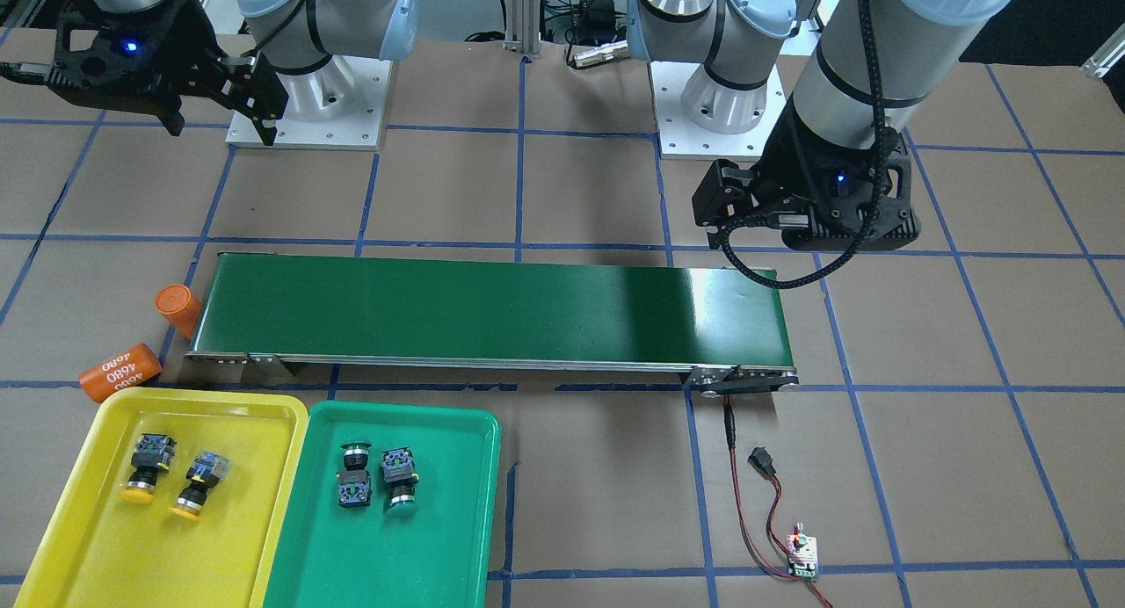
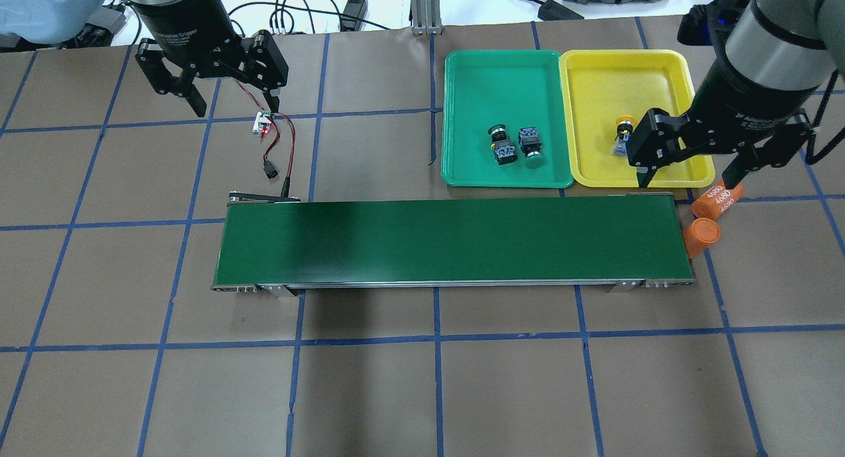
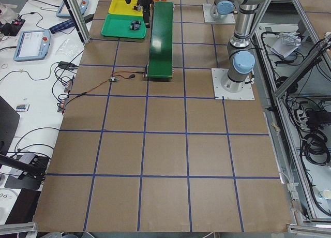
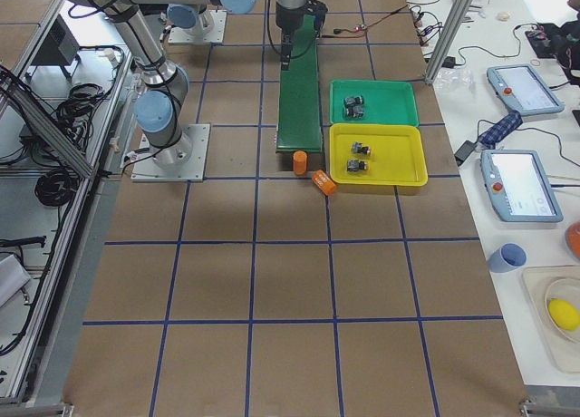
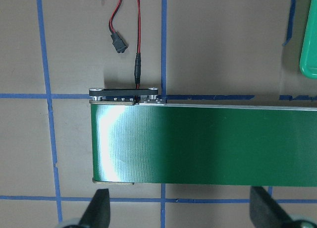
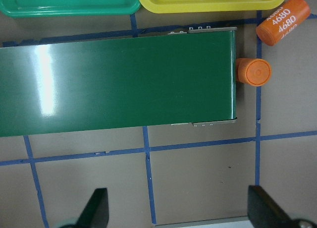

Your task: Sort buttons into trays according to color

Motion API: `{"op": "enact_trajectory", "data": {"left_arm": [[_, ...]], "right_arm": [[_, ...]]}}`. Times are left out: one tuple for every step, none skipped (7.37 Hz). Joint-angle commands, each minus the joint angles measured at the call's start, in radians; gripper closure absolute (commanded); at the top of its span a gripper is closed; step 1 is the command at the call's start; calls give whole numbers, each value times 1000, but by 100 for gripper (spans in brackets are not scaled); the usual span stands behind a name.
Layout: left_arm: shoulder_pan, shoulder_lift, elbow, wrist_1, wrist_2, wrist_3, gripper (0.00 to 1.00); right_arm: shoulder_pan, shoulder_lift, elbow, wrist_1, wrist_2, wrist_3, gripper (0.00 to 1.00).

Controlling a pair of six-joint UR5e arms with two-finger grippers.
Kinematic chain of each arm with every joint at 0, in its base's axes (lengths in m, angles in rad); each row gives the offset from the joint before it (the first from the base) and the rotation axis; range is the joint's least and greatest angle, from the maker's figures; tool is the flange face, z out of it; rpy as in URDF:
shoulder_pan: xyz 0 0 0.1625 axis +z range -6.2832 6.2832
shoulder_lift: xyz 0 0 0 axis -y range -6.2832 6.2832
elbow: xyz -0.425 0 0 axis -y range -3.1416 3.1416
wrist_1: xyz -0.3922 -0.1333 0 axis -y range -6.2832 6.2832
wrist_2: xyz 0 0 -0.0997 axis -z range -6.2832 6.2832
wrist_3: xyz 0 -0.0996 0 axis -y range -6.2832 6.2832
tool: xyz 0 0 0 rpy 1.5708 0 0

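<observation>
front view, bottom left: yellow tray (image 1: pixel 105 546) with both yellow buttons (image 1: pixel 147 467) lying on their sides in its upper half, caps toward the bottom edge, near each other but apart. green tray (image 1: pixel 378 555) sits right beside it, rims touching, and holds both green buttons (image 1: pixel 355 476), also on their sides and just beside each other, one cap up-frame, one cap down-frame. lower right: small controller board (image 1: pixel 802 555) with red/black wires running up to the belt end. mid frame: long green conveyor belt (image 1: pixel 483 314), two orange cylinders (image 1: pixel 119 372) off its left end. upper left: right gripper (image 1: pixel 220 123) spread wide, nothing in it, above the belt's cylinder end. left gripper (image 2: pixel 234 104), upper left of the overhead view, fingers likewise spread and bare, above the belt's wired end.
</observation>
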Motion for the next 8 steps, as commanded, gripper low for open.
{"op": "enact_trajectory", "data": {"left_arm": [[0,-1,0,0,0,0,0],[0,-1,0,0,0,0,0],[0,-1,0,0,0,0,0],[0,-1,0,0,0,0,0],[0,-1,0,0,0,0,0],[0,-1,0,0,0,0,0],[0,-1,0,0,0,0,0],[0,1,0,0,0,0,0]], "right_arm": [[66,12,3,-6,-2,95,0],[88,16,4,-3,-9,86,0],[88,14,19,-5,-5,81,0],[88,14,24,-5,-11,78,0],[88,14,24,-8,-13,80,0],[88,10,24,-8,-14,78,0],[83,9,21,-5,-11,78,0],[80,8,10,-2,-2,81,0]]}}
